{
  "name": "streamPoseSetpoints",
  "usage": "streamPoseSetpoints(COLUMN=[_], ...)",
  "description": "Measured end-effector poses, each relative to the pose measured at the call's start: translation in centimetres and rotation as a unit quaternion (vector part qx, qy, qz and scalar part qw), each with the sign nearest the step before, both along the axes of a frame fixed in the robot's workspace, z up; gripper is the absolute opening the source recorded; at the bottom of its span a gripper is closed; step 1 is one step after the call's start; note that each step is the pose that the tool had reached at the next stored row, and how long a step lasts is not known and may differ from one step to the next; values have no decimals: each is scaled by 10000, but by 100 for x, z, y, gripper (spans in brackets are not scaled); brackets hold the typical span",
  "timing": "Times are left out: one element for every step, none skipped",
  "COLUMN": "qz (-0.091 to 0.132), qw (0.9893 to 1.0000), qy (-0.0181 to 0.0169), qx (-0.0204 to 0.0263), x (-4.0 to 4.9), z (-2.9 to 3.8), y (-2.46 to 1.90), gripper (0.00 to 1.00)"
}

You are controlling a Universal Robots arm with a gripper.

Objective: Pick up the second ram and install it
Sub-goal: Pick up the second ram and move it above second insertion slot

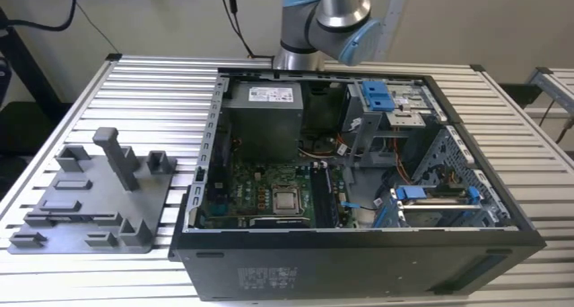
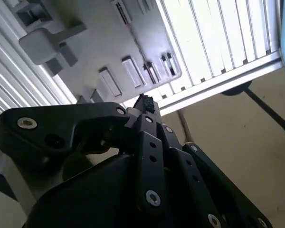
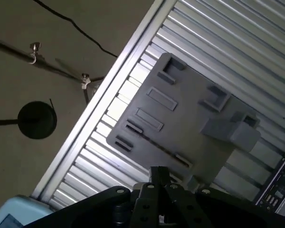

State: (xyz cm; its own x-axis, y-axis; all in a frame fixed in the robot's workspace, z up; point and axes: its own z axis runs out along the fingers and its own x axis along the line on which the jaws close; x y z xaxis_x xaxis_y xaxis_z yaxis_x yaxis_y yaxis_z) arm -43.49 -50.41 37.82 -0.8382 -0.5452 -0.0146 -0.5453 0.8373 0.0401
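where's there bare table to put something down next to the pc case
Bare slats lie beyond the grey fixture plate, up to the far edge of the table, and in a strip on the exterior view's right of the computer case. Inside the case it is crowded.

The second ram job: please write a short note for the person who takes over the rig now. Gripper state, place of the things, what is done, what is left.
Gripper: hangs above the grey plastic fixture plate with upright pegs, apart from it; fingers look closed, no stick seen between them.
Second ram, the thin dark memory stick: cannot be told from the plate's dark slots.
Open black computer case: on the slatted metal table, at the exterior view's right of the plate; its long black memory slots are inside.
Done: nothing visible. Left: pick-up and installing.
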Motion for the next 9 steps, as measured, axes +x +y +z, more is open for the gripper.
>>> streamPoseSetpoints(qz=[81,166,259,349,438,527,615,705,792], qw=[10000,9999,9997,9994,9990,9986,9981,9974,9968], qy=[-20,-37,-47,-56,-68,-83,-100,-117,-136], qx=[0,0,1,0,1,0,-1,-2,-1], x=[0,0,1,0,0,-1,-1,0,0], z=[-3,-7,-14,-21,-29,-37,-43,-50,-59], y=[0,0,0,0,0,0,0,0,0], gripper=[11,11,11,11,11,11,11,11,11])
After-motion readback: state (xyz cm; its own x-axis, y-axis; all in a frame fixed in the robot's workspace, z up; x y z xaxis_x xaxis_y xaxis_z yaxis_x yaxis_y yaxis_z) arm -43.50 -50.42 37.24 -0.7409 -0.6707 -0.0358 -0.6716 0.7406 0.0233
